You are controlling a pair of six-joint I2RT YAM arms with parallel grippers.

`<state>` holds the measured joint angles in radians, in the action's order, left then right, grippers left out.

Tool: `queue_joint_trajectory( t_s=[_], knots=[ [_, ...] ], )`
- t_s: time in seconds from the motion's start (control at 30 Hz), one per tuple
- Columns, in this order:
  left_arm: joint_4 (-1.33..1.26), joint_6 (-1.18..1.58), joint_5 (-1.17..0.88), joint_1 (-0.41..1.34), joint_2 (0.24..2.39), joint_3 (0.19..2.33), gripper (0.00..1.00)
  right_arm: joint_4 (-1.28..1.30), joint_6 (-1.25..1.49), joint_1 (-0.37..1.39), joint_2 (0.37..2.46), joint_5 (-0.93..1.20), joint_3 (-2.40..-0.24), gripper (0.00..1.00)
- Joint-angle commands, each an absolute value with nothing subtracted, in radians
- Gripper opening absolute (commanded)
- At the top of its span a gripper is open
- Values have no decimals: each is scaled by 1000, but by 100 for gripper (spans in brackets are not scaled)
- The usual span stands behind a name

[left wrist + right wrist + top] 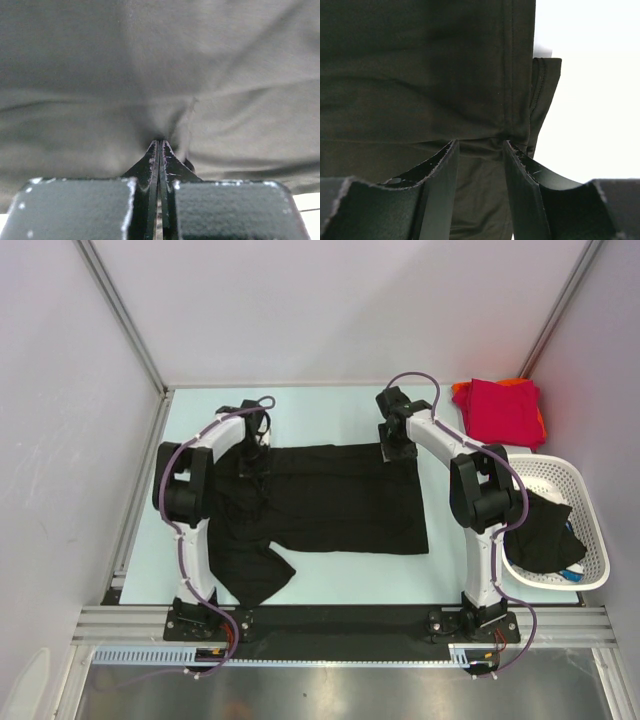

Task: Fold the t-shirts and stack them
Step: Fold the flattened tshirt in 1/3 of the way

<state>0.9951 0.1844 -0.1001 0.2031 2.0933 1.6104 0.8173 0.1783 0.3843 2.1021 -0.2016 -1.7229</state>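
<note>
A black t-shirt (330, 500) lies spread on the pale table, one sleeve trailing toward the near left. My left gripper (255, 455) is at its far left edge. In the left wrist view that gripper (160, 142) is shut on the black cloth (160, 65), which puckers at the tips. My right gripper (395, 450) is at the shirt's far right corner. Its jaws (480, 142) stand apart over the hemmed edge (420, 75), with cloth lying in the gap. A crimson red t-shirt (500, 410) lies folded on an orange one (541, 422) at the far right.
A white lattice basket (560, 478) stands at the right edge beside the right arm, with another black garment (545, 530) in it. Grey walls close the table in on the left, back and right. Bare table (330, 415) shows beyond the shirt.
</note>
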Motion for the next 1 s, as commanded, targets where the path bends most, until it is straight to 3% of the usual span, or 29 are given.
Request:
queue_joint_trajectory(
  t_s=[0.0,0.6,0.8,0.83,0.9,0.93,0.97],
  knots=[
    [996,186,-91,210,2050,1628,0,818,163,382,2091,-219,-1741,46],
    [1026,225,-126,259,1727,1129,0,815,167,359,2118,-178,-1770,46],
    [999,252,-74,282,1623,1216,0,807,170,364,2108,-178,-1763,45],
    [996,262,-60,282,1614,1247,5,805,169,364,2106,-176,-1763,45],
    [985,268,-35,281,1612,1336,27,802,170,364,2108,-176,-1767,45],
    [976,279,-25,282,1614,1360,44,802,173,364,2111,-179,-1773,45],
    [951,287,-3,281,1623,1396,50,801,173,362,2115,-184,-1776,45]
  ],
)
